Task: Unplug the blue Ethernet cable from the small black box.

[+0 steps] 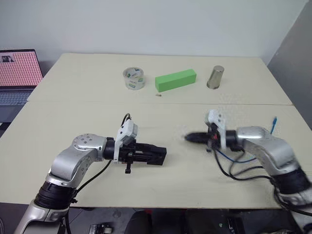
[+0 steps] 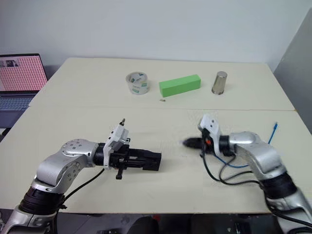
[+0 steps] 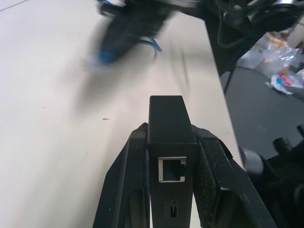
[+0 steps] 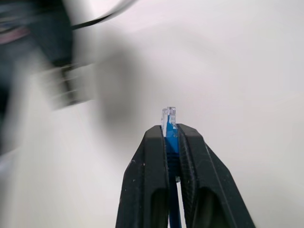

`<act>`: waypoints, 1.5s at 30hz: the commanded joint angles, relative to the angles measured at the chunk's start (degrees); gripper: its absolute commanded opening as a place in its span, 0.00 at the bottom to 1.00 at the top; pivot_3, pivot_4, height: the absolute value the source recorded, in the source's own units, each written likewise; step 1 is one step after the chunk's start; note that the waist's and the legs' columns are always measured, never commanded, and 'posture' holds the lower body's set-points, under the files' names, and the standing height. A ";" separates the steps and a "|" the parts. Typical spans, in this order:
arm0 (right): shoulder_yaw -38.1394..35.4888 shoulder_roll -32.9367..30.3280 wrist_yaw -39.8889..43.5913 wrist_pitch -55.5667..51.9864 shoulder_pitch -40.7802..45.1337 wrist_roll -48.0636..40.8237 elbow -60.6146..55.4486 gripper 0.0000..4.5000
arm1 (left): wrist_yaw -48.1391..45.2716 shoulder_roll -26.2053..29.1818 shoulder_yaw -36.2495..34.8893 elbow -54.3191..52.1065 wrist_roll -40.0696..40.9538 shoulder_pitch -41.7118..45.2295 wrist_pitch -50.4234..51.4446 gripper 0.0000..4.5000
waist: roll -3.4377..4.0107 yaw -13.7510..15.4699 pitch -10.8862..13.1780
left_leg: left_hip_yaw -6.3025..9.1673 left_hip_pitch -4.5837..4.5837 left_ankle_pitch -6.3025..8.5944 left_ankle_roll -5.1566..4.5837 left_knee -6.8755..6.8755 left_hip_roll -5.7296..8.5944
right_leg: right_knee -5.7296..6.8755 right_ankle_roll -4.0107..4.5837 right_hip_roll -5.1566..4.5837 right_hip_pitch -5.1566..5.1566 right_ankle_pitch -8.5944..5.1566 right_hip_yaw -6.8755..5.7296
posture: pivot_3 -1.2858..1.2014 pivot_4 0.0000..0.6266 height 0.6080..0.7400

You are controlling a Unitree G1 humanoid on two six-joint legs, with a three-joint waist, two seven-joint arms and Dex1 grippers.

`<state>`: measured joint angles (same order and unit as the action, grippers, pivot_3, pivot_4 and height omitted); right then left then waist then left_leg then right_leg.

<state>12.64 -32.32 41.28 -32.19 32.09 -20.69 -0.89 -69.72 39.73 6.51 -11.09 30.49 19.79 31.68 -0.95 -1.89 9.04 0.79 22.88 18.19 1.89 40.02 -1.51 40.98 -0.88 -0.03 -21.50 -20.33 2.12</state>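
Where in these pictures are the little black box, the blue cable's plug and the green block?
small black box [image 3: 167,123], left wrist view: its top face, above the empty socket.
blue Ethernet cable [image 4: 169,115], right wrist view: its clear plug tip.
green block [image 1: 175,80], left eye view: its top face.

Right pincer [image 1: 191,137] blurred; laptop [image 1: 18,75] cut by edge.

Pale table [image 1: 73,102] vs white wall [image 1: 146,24], laptop [image 1: 17,73] at left, grey wall [image 1: 292,44] right
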 commanded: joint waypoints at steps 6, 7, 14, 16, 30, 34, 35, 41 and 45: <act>-4.45 7.23 -14.04 12.58 4.92 11.43 15.80 0.31 | 9.99 -5.29 -1.14 5.61 -8.28 0.99 -10.10 0.18 | -0.01 0.22 0.00 | -0.09 0.17 -0.01 0.02 -0.07 0.00 | -0.09 0.00 -0.05 -0.14 0.00 0.00 | 0.52 0.24 1.00; -4.85 7.04 -12.86 12.12 4.53 10.85 14.45 0.37 | 11.47 -6.07 -1.63 6.58 -9.07 1.17 -11.10 0.18 | 0.00 0.19 0.00 | -0.12 0.16 -0.01 0.02 -0.07 0.00 | -0.09 0.00 -0.06 -0.15 0.00 0.02 | 0.52 0.24 1.00; -7.48 0.76 2.40 0.80 -1.72 -2.17 -7.69 0.73 | 29.54 -12.35 -7.73 16.64 -17.32 3.75 -23.19 0.18 | -0.04 0.26 -0.01 | -0.11 0.16 0.00 0.00 -0.05 -0.04 | -0.02 0.00 -0.05 -0.18 0.00 0.01 | 0.52 0.24 1.00; -8.19 -0.43 6.50 -3.32 -3.46 -8.95 -15.07 0.82 | 34.49 -13.89 -9.77 20.76 -18.95 4.93 -26.82 0.18 | -0.01 0.32 0.00 | -0.10 0.16 0.00 0.00 -0.05 -0.01 | -0.02 0.00 -0.05 -0.18 0.00 0.01 | 0.52 0.24 1.00; -4.85 0.77 4.99 -7.60 -2.77 -10.46 -22.54 0.94 | 47.42 -19.43 -14.93 40.36 -21.90 6.50 -41.84 0.18 | -0.08 0.38 -0.04 | -0.04 0.16 0.00 0.00 -0.02 0.00 | -0.03 0.00 -0.09 -0.13 0.00 -0.08 | 0.52 0.24 1.00; -4.89 0.85 4.69 -7.94 -2.84 -10.10 -22.75 0.95 | 46.43 -20.01 -15.59 40.28 -19.61 5.50 -39.86 0.33 | -0.08 0.33 -0.05 | -0.05 0.12 0.00 0.01 -0.02 0.01 | 0.02 0.00 -0.10 -0.13 0.00 -0.08 | 0.52 0.24 1.00; -4.95 0.87 4.61 -8.06 -2.87 -10.02 -22.83 0.95 | 45.69 -20.24 -15.84 39.84 -18.63 5.19 -38.82 0.36 | -0.08 0.30 -0.05 | -0.04 0.11 0.00 0.01 -0.02 0.00 | 0.02 0.00 -0.10 -0.13 0.00 -0.08 | 0.52 0.24 1.00; -5.34 1.65 3.68 -8.93 -2.57 -10.30 -22.65 0.95 | 44.28 -19.30 -15.33 36.10 -18.31 2.44 -35.46 0.65 | -0.08 0.23 -0.05 | -0.03 0.12 0.00 0.01 -0.02 -0.01 | 0.02 0.00 -0.09 -0.13 0.00 -0.11 | 0.52 0.24 1.00; -5.25 1.18 3.47 -8.66 -3.04 -9.55 -22.67 0.95 | 44.30 -16.95 -14.59 29.02 -19.40 -1.18 -28.74 0.73 | -0.08 0.20 -0.05 | -0.03 0.12 0.00 0.01 -0.02 -0.01 | 0.01 0.00 -0.09 -0.12 0.00 -0.10 | 0.52 0.24 1.00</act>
<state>8.18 -30.83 44.90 -41.44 28.68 -30.31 -21.57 -25.27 21.27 -8.15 21.78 11.38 20.11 0.00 -1.03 -1.68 8.98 0.77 22.99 18.19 1.90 39.99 -1.53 41.00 -0.88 -0.12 -21.63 -20.33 2.01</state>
